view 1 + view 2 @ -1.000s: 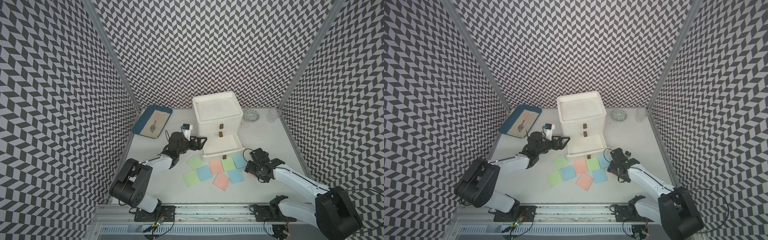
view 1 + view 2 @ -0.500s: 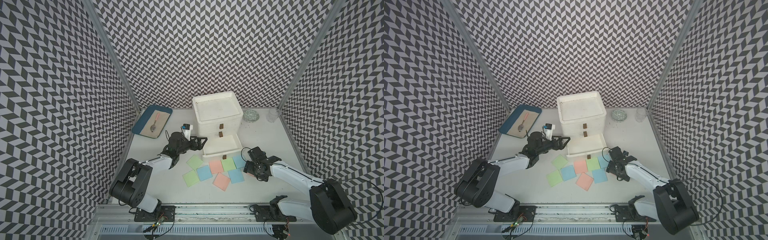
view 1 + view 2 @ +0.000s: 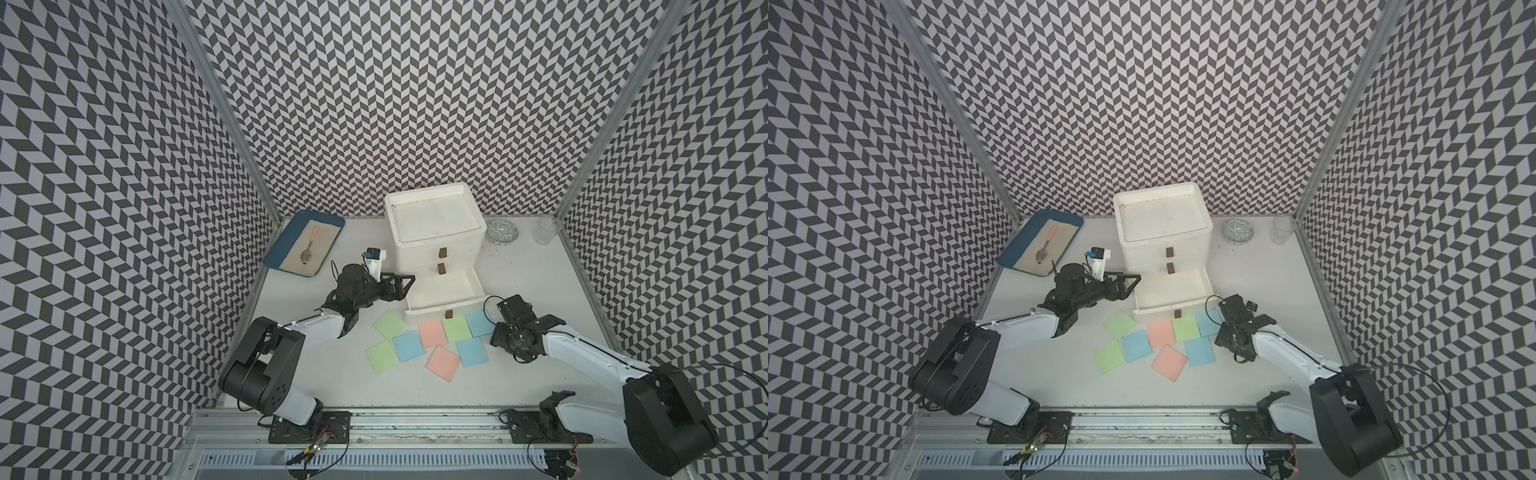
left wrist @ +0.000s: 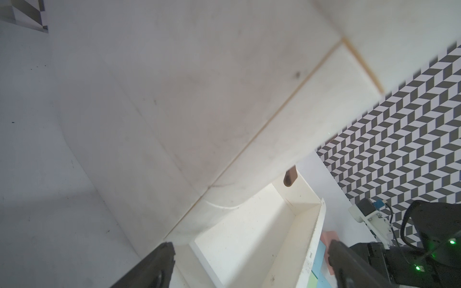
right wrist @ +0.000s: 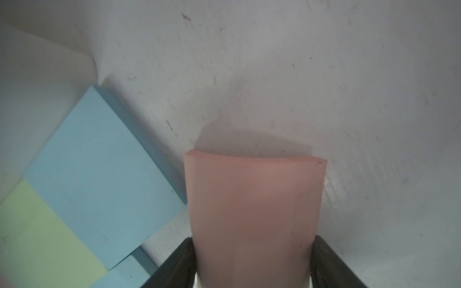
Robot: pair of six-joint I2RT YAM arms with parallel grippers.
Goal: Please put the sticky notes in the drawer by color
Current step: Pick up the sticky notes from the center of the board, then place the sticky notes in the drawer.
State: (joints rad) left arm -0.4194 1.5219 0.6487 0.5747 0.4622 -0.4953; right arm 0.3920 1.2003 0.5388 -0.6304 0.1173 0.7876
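By the near corner of the open bottom drawer (image 3: 446, 308), my right gripper (image 5: 253, 239) pinches a salmon sticky note (image 5: 254, 197), which bows between its fingers. The other sticky notes (image 3: 409, 347) lie on the table just beside it. My left gripper (image 3: 402, 286) hangs spread wide at the drawer's side.

pink sticky note (image 5: 254, 212) cut by frame edge; drawer (image 4: 315, 234) likewise
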